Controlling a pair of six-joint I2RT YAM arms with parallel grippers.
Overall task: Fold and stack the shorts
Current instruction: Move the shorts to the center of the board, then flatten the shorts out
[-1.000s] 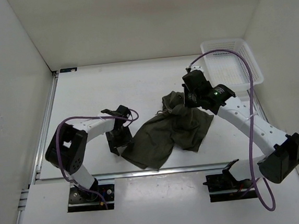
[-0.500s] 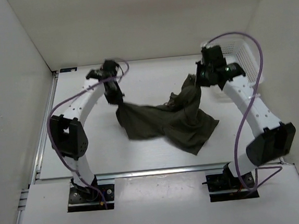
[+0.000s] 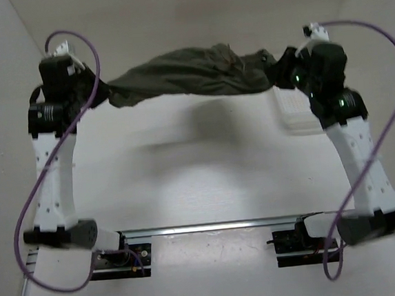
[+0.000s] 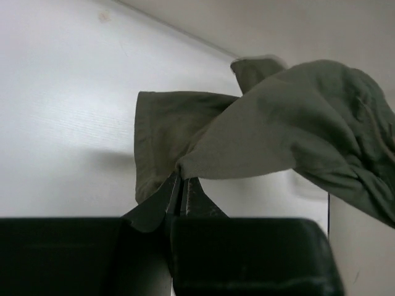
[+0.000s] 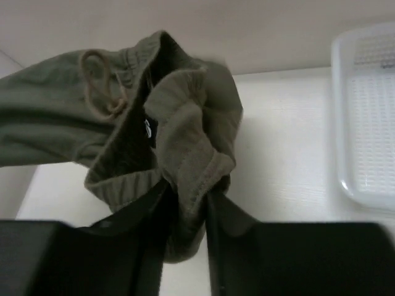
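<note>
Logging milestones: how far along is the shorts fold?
Done: pickup. The left tool is shut on one end, the right tool on the waistband. In hand: the shorts hang stretched between them, clear of the table. Left: lay flat, fold, stack; no fold shows yet.

Both arms are reared up tall and nearly straight, wrists turned in toward each other. The left gripper (image 3: 104, 94) and right gripper (image 3: 279, 78) are each pinched tight on an end of the shorts (image 3: 191, 72).
</note>
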